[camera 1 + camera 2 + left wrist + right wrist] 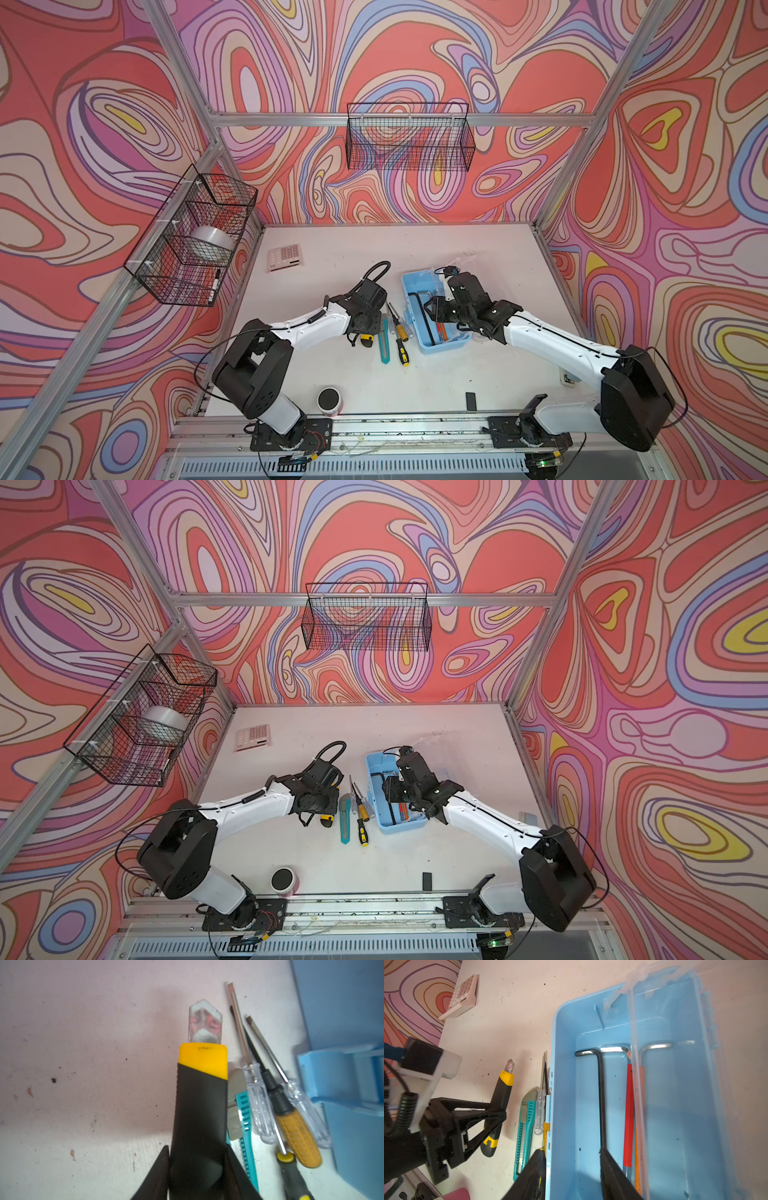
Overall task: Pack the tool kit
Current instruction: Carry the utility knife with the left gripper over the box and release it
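On the left wall we see a wire basket (178,286) holding a tape roll (212,243) and a marker (215,284). The left gripper (197,1147) is clamped on the black handle of the yellow-black utility knife (201,1095), a finger snug on each side. On the table (457,374) beside it lie the teal utility knife (384,338) and the screwdrivers (401,328), just left of the light blue case (564,1022).

The case sits right of centre with its clear lid (635,1022) up. It holds a black hex key (601,1095), a silver hex key (612,1049), a red tool (628,1115) and an orange tool (637,1167). The right gripper (571,1150) hangs over it, partly spread and gripping nothing. Both fingers are above the inside of the case, over the black hex key.
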Robot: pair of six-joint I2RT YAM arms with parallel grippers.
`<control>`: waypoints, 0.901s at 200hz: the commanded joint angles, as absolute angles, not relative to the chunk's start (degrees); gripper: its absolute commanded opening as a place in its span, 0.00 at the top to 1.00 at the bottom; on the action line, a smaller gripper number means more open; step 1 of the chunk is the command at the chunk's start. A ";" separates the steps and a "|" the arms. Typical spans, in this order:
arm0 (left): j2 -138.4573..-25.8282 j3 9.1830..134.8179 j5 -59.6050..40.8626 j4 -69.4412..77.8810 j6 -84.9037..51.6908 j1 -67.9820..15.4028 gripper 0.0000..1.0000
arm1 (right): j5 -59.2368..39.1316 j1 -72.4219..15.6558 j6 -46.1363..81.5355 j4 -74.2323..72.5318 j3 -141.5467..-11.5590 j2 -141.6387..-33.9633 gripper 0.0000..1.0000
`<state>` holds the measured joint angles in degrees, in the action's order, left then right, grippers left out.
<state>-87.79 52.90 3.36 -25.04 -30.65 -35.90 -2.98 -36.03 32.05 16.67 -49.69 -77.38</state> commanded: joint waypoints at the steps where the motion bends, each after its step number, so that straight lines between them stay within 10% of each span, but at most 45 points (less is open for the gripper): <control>1: -82.73 55.28 -0.11 -26.27 -32.77 -35.51 0.74 | -2.40 -36.06 32.18 15.86 -51.41 -75.81 0.54; 71: -79.19 53.21 -10.32 -2.88 -50.25 -40.03 0.78 | 1.27 -34.02 31.15 18.83 -53.61 -66.85 0.54; 180: -103.65 71.86 -13.70 10.68 -59.46 -47.43 0.78 | 3.59 -29.01 29.86 23.35 -51.79 -57.17 0.54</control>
<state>-100.25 68.51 -12.32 6.37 -55.57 -46.92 2.24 -29.74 30.87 21.50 -52.62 -58.94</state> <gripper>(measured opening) 0.365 0.455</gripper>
